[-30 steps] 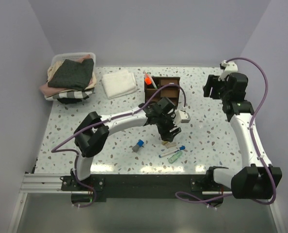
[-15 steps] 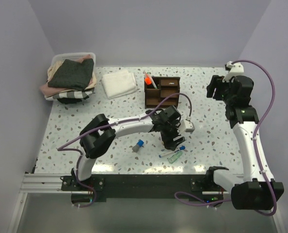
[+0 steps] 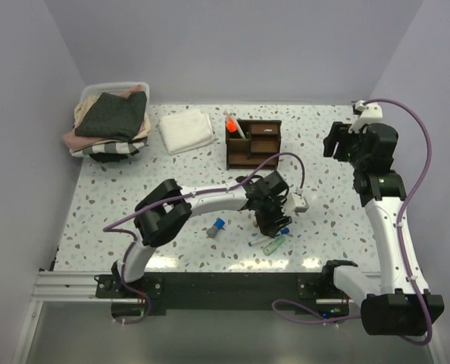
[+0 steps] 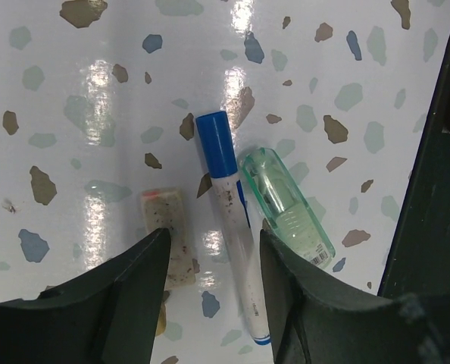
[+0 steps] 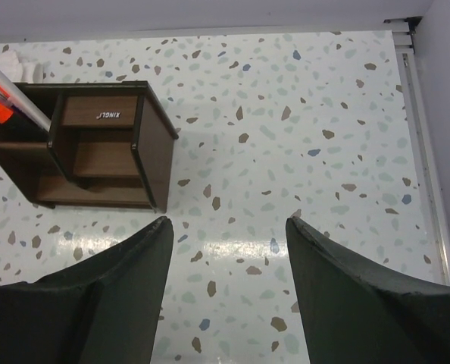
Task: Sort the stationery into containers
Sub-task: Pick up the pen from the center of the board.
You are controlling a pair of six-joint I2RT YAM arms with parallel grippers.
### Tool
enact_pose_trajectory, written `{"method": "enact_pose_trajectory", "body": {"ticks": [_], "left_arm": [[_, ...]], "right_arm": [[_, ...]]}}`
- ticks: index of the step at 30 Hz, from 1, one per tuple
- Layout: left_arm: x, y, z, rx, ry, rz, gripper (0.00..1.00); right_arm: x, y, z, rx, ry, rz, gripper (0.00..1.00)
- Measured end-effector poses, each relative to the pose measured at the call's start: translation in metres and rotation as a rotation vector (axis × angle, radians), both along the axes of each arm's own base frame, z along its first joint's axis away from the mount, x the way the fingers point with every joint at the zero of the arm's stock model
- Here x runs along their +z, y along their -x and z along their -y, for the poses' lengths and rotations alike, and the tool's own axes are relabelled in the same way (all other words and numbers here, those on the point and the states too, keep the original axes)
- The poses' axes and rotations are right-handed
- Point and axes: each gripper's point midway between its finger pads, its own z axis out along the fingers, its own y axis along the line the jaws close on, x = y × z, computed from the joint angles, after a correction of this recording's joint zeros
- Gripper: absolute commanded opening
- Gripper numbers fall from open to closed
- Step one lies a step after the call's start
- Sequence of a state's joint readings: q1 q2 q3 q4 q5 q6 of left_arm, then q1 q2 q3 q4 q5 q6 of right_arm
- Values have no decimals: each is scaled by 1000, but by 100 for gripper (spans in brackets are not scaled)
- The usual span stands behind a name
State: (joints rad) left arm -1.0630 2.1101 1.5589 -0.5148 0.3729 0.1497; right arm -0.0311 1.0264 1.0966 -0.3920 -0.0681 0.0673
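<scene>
Four small pieces lie under my left pincer (image 4: 214, 254): one tan eraser (image 4: 164, 220), one white pen (image 4: 229, 216) with a blue cap, one clear green piece (image 4: 285, 205), and one yellowish piece partly hidden by the left finger. The pen touches the green piece, and the eraser lies just beside the pen. One blue-capped marker (image 3: 216, 227) lies apart to their left on the table (image 3: 119, 197). One brown organiser (image 3: 253, 142) stands farther back, with one orange highlighter (image 3: 232, 123) leaning in its rear left compartment.

My left pincer's jaws stand partly apart and grip nothing; the pen runs between them. My right pincer (image 5: 229, 227) gapes wide and empty, near the organiser.

One left finger (image 4: 126, 303) covers the eraser's lower corner. I cannot tell whether my fingertips touch the table. From above, my left wrist hides the eraser. My right wrist view cuts off the highlighter's top.
</scene>
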Motion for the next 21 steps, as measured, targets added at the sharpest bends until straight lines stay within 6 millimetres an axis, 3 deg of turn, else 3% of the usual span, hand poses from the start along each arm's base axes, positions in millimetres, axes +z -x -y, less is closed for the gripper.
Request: {"method": "enact_pose_trajectory", "body": {"ticks": [6, 12, 21], "left_arm": [[-1, -2, 0, 5, -12, 16, 53], [-2, 4, 2, 9, -55, 103, 66], [-3, 4, 7, 27, -96, 246, 59]], "right_arm": [[-10, 3, 0, 1, 2, -22, 65], [-17, 4, 0, 2, 2, -37, 65], [-20, 6, 0, -1, -6, -33, 65]]}}
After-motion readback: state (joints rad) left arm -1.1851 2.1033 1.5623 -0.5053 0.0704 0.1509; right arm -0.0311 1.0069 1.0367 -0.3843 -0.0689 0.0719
